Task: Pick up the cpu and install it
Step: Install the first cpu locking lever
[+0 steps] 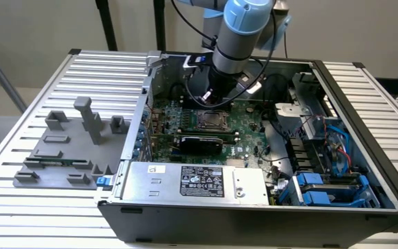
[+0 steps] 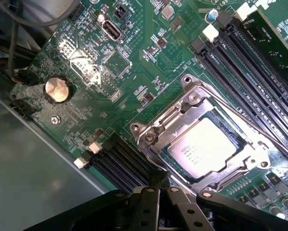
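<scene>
The cpu (image 2: pixel 205 147), one only, lies flat inside the one metal socket frame (image 2: pixel 196 94) on the green motherboard (image 2: pixel 134 57). It is a square chip with a pale silvery top, small dark print and a thin darker rim. The frame hems all four edges, and black memory slots (image 2: pixel 252 62) flank it on two sides. The single gripper (image 2: pixel 159 182) hangs above the frame's edge, fingers closed, apparently on nothing.

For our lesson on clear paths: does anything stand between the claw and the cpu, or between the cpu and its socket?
Nothing visible does. The cpu already lies inside the metal socket frame, its top bare; the shut claw hangs close beside that frame, only bare motherboard between them.
</scene>
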### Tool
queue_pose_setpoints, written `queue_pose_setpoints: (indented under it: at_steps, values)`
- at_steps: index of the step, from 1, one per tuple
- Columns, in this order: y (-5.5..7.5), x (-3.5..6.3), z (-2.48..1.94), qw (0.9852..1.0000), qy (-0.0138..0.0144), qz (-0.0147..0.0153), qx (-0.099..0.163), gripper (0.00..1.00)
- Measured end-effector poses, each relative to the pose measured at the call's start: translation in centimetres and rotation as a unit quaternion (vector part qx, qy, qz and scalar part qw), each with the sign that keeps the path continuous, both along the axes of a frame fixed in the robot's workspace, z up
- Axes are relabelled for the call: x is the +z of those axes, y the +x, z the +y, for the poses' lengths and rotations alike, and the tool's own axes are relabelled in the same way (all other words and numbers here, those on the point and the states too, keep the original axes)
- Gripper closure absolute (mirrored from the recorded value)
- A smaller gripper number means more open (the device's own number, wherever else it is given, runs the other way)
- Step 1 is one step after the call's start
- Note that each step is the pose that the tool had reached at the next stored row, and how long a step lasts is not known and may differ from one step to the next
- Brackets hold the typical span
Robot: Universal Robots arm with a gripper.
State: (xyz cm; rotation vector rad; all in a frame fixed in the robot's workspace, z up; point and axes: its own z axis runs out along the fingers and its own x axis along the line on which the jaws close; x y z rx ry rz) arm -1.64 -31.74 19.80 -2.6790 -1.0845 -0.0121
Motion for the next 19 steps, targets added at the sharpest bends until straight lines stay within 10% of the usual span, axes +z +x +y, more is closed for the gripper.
queue_pose_setpoints:
  at_steps: [19]
  values:
    - [0.21, -0.03, -0.06, 0.9999, 0.0000, 0.0000, 0.011, 0.89]
